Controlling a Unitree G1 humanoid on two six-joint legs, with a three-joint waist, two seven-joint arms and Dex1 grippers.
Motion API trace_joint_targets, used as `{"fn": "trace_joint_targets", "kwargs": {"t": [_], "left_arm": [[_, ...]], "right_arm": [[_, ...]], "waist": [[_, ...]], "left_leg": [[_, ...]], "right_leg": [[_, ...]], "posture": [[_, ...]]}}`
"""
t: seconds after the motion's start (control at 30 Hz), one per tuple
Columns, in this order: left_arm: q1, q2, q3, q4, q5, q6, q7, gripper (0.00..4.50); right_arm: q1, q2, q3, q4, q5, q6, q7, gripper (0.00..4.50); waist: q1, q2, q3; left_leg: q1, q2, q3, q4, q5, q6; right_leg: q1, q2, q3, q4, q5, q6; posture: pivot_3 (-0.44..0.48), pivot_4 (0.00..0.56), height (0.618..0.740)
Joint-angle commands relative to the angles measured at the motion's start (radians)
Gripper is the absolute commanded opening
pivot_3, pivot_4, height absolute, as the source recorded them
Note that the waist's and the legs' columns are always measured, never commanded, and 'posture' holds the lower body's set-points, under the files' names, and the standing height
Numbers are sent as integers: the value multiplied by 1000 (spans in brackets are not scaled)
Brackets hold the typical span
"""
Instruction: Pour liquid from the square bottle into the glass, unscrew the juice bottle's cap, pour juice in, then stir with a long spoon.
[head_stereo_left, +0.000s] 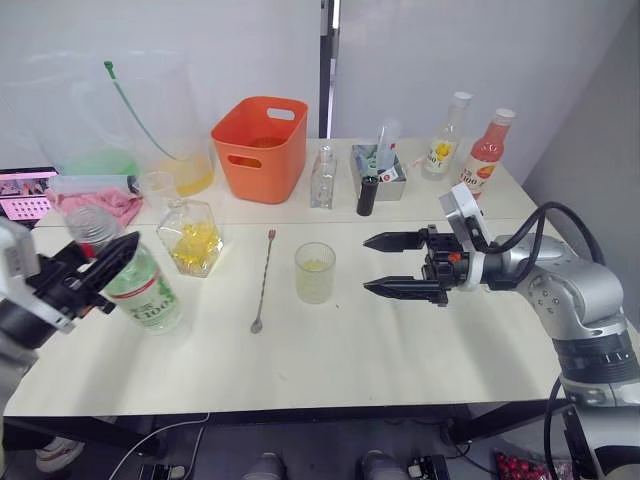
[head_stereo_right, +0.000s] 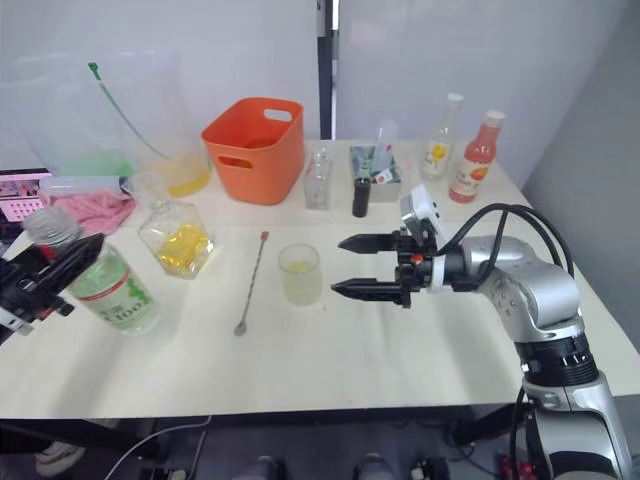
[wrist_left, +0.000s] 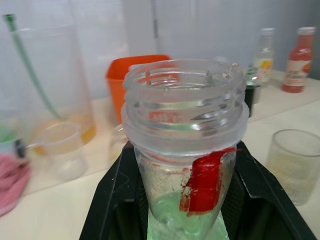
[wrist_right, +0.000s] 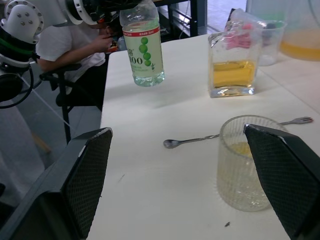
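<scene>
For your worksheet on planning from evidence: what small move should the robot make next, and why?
Probably set the juice bottle down at the left of the table and let go. Its neck is uncapped, the left gripper grips it off the table, and the glass is already about half full of pale yellow liquid.

Head stereo pair looks forward and down over the table (head_stereo_left: 330, 350) from the robot's side, both eyes sharing nearly the whole scene, orange basket (head_stereo_left: 260, 147) at the back. Left wrist camera sits very close behind the juice bottle (wrist_left: 186, 145), aimed along its open neck toward the basket and the glass (wrist_left: 295, 165). Right wrist camera is low over the tabletop, facing across it past the glass toward the long spoon (wrist_right: 235, 134), square bottle (wrist_right: 231, 67) and juice bottle.
</scene>
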Motion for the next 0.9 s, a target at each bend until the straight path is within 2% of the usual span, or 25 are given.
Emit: {"fn": "trace_joint_targets", "kwargs": {"t": [0.03, 0.17, 0.3, 0.5, 0.6, 0.83, 0.9], "left_arm": [[3, 12, 92, 43, -15, -43, 31, 1366], [-2, 66, 71, 152, 49, -72, 25, 1366], [-114, 139, -20, 326, 129, -115, 36, 1366], [-409, 211, -214, 687, 260, -248, -9, 1366], [-516, 222, -281, 853, 320, -334, -46, 1366], [-885, 217, -456, 1420, 502, -596, -84, 1366], [-952, 210, -483, 1523, 533, -654, -100, 1366]], "right_arm": [[-6, 29, -9, -47, 19, -5, -6, 4462], [10, 35, -26, -81, 40, 23, -14, 4462], [38, 28, -45, -135, 82, 65, -35, 4462], [81, 20, -87, -208, 112, 100, -115, 4462], [101, 12, -100, -239, 128, 115, -143, 4462], [135, -5, -141, -316, 166, 151, -229, 4462], [141, -10, -148, -330, 175, 154, -246, 4462]], "waist": [[0, -1, 0], [2, -1, -1], [14, -2, -1], [15, -6, -4], [12, -6, -4], [10, -8, -4], [8, -8, -4]], "left_leg": [[0, 0, 0, 0, 0, 0], [0, 0, 0, 0, 0, 0], [0, 0, 0, 0, 0, 0], [0, 0, 0, -1, 0, 0], [0, 0, 0, -2, 0, 0], [-1, 0, 0, -3, 0, 0], [-1, 0, 0, -3, 0, 0]], "right_leg": [[0, 0, 0, 0, 0, 0], [0, 0, 0, 0, 0, 0], [0, 0, 0, 0, 0, 0], [0, 0, -1, -1, 0, 0], [-1, 0, -1, -1, 1, -1], [-2, 0, -2, 0, 1, -1], [-2, 0, -3, 0, 1, -1]], "posture": [[0, 150, 740], [0, 150, 740], [0, 150, 740], [0, 150, 740], [0, 150, 740], [0, 150, 740], [0, 150, 740]]}}
